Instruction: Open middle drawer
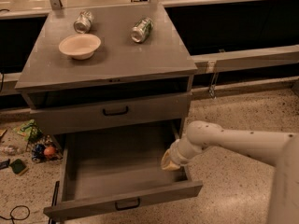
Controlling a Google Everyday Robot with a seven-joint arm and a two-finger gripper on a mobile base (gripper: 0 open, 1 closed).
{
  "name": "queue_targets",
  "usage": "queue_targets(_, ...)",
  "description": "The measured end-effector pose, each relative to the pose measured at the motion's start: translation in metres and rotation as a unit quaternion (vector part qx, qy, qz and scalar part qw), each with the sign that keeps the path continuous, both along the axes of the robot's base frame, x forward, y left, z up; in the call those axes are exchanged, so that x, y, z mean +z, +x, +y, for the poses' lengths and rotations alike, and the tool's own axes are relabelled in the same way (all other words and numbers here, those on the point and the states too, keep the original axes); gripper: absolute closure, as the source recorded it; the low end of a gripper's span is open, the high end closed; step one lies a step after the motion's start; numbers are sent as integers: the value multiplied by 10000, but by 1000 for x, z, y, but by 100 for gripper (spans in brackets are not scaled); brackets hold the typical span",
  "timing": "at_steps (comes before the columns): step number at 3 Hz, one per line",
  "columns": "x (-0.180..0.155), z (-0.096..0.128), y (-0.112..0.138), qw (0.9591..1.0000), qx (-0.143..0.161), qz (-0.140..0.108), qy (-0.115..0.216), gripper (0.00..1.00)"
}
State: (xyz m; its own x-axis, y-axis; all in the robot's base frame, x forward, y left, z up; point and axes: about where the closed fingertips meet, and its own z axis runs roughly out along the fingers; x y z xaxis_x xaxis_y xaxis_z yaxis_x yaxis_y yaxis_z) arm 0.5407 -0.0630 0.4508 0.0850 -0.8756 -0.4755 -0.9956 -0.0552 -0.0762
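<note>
The grey cabinet (112, 62) has a dark open slot under its top. Below that is the top drawer (140, 110), a flat grey front with a small black bar handle (115, 111), and it looks pushed in. Under it the middle drawer (117, 164) is pulled far out and is empty, with its own black handle (127, 203) on the front. My gripper (170, 161), with a pale yellowish tip, is down inside this open middle drawer against its right wall, well below and to the right of the top drawer's handle.
On the cabinet top are a cream bowl (79, 45) and two cans lying down (83, 21) (141, 29). Litter and small objects (32, 146) lie on the floor at the left. A cable (14, 213) lies at the bottom left. A long counter (247, 55) runs behind at the right.
</note>
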Motion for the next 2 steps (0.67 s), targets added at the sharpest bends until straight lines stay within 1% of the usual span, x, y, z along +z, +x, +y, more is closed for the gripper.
queue_targets(1, 50, -27, 0, 9970, -430, -525, 373, 100)
queue_targets(2, 59, -46, -4, 9950, -644, -606, 455, 87)
